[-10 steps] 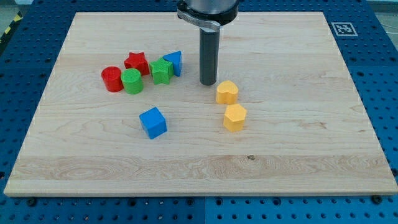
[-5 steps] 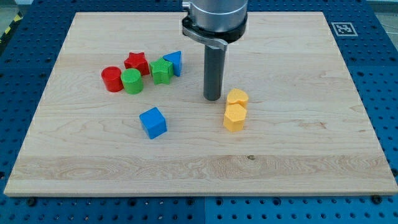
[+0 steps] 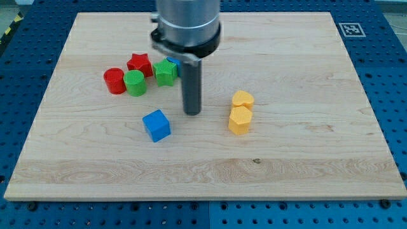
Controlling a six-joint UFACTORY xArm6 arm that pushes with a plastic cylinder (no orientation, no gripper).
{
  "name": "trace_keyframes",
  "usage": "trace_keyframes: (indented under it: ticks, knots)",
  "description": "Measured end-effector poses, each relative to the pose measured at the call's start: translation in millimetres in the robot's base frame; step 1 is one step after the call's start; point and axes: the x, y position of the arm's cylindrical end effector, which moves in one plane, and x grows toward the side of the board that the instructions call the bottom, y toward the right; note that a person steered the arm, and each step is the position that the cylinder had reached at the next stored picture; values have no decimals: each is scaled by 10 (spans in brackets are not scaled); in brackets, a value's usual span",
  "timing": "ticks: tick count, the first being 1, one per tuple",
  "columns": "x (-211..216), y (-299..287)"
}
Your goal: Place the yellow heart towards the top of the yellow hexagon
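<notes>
My tip [image 3: 192, 112] rests on the wooden board [image 3: 305, 159], holding nothing; to its right sit two yellow blocks, the yellow heart [image 3: 242, 99] touching the top of the yellow hexagon [image 3: 240, 120]; one blue cube [image 3: 156, 125] lies lower left; two red and two green blocks cluster upper left.

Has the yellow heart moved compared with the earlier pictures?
Yes. The yellow heart shifted toward the view's right and bottom, now touching the yellow hexagon, which stayed put.

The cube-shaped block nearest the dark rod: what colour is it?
Blue. The cube shows plainly in the camera view, just left of my tip.
</notes>
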Motion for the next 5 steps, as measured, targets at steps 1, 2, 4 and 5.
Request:
trace_keyframes:
  ticks: [1,2,4,5]
  knots:
    - [15,-451]
    - [13,-811]
    - [457,-1095]
    - [570,-992]
